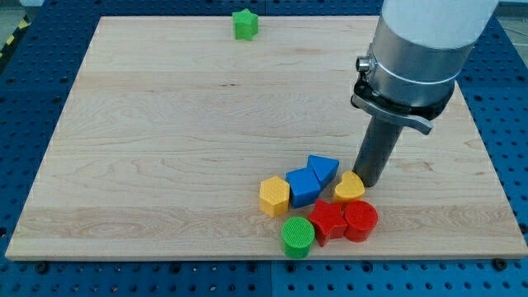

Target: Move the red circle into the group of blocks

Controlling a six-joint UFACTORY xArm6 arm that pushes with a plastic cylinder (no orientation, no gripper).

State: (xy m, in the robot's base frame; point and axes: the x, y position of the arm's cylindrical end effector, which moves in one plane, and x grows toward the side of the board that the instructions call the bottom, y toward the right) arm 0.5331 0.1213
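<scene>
The red circle [360, 220] sits near the view's bottom, right of centre, touching a red star-shaped block [328, 220] on its left. Around them lie a green circle [298, 237], a yellow hexagon [274, 196], a blue cube [304, 187], a blue triangle [322, 169] and a yellow heart [349, 188]. My tip [369, 181] stands on the board just right of the yellow heart, touching or nearly touching it, and above the red circle.
A green star [245, 24] lies alone near the board's top edge. The wooden board [165, 140] rests on a blue perforated table. The arm's large grey body [417, 49] hangs over the board's upper right.
</scene>
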